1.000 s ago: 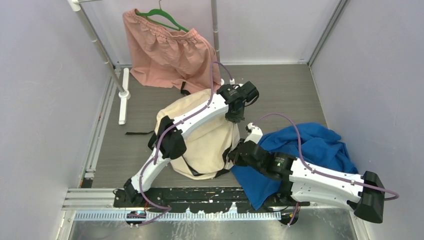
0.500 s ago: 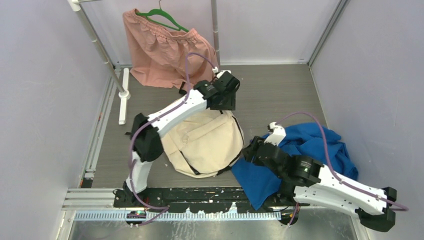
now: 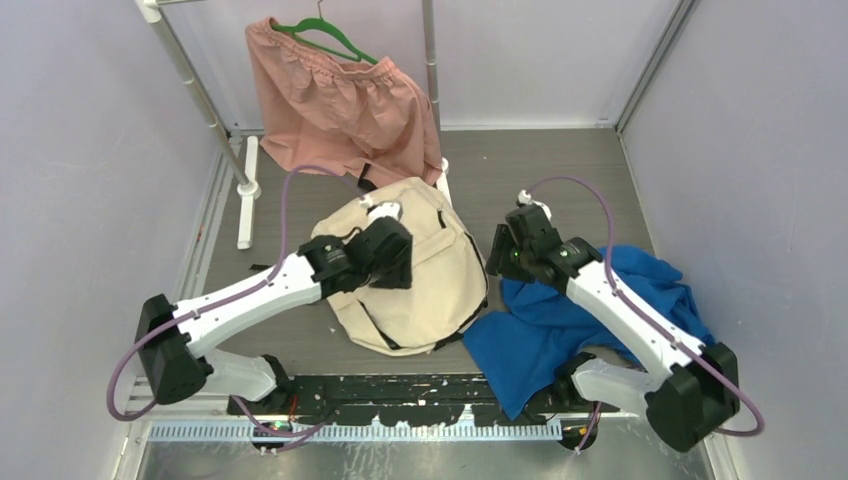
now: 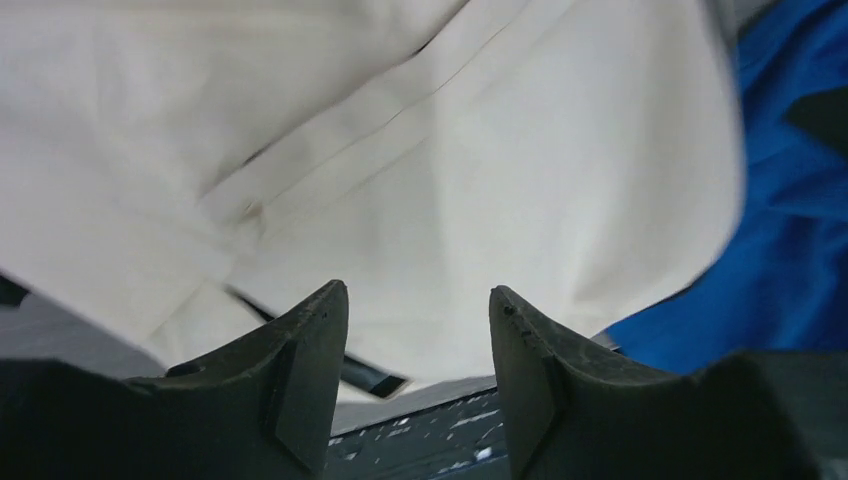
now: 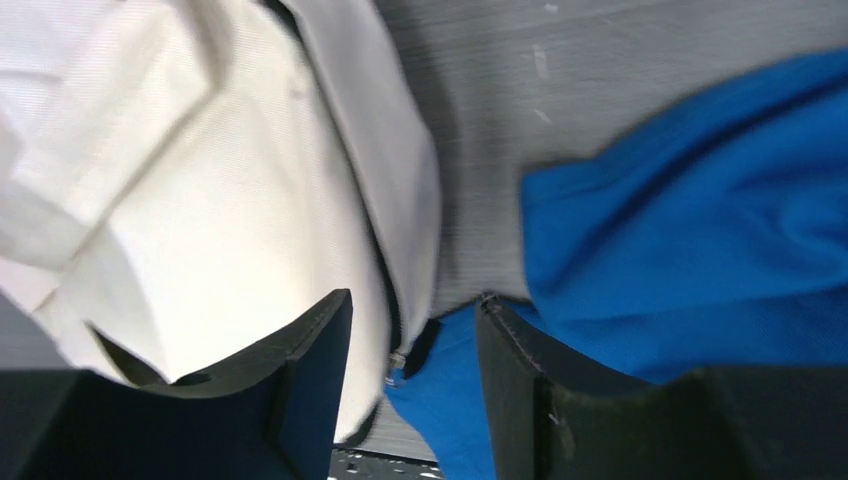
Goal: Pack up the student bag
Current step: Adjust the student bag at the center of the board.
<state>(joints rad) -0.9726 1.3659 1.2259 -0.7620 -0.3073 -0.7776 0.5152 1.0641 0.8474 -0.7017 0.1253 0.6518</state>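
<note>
cream student bag [image 3: 425,285] – black zippers, lying flat on table [image 3: 560,180] – mid-table

The top camera looks down from high above the near edge across the surface [image 3: 560,170]. Each wrist camera looks closely past its own jaws; both share the student bag [image 4: 450,200] and blue cloth [image 5: 700,200].

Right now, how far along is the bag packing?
Done: nothing that shows. The student bag lies flat on the table; I cannot tell whether its zip is open.
In hand: nothing. The left gripper hovers open over the bag, and the right gripper is open above the bag's edge by the blue cloth.
Left: the blue cloth lies outside the bag, beside it, and the pink garment hangs at the back. Packing looks barely begun.
</note>
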